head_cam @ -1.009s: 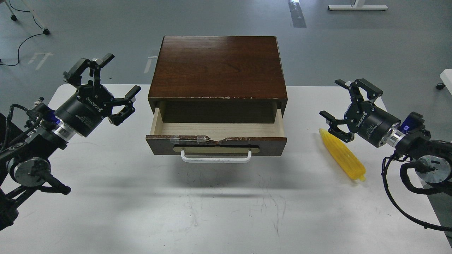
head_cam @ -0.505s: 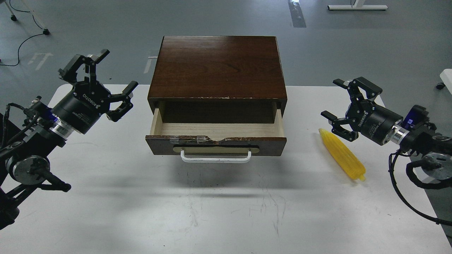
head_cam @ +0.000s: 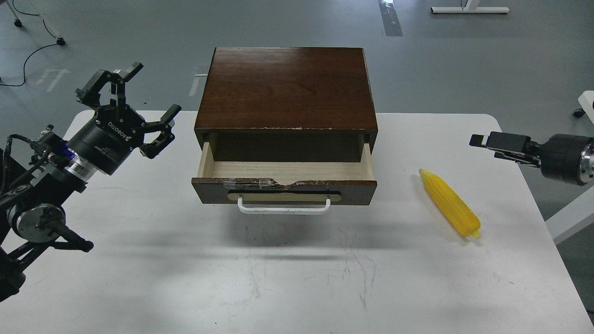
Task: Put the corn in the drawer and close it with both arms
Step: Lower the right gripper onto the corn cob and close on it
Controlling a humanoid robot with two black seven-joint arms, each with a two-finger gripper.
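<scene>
Table: our white rectangular tabletop [head_cam: 297, 278], scuffed near the middle, carries everything here.
Cabinet: the dark brown wooden cabinet [head_cam: 285, 88] sits at the far centre of the table.
Drawer: its pulled-out drawer [head_cam: 283, 178], pale wood inside with a white bar handle on a beige plate and a chipped, taped top edge, stands open with nothing in it.
Left arm: our black left arm with silver joints [head_cam: 51, 185] rises from the left edge, angled up and toward the cabinet.
Left gripper: our black clawed left gripper [head_cam: 134, 109] hovers left of the cabinet above the table, fingers spread wide, holding nothing.
Right arm: only the wrist of our right arm [head_cam: 568, 157] shows at the right edge, lying nearly level and pointing left.
Right gripper: our right gripper [head_cam: 487, 140] is seen side-on, so we cannot tell how far its fingers are parted; it holds nothing.
Corn: the bright yellow, kernel-textured plastic corn cob [head_cam: 449, 202] lies on the table right of the drawer, point toward the far side.
Change: half a second ago the right gripper hung spread just over the corn's tip; it has since drawn back to the right and rolled. The left arm has barely moved.
</scene>
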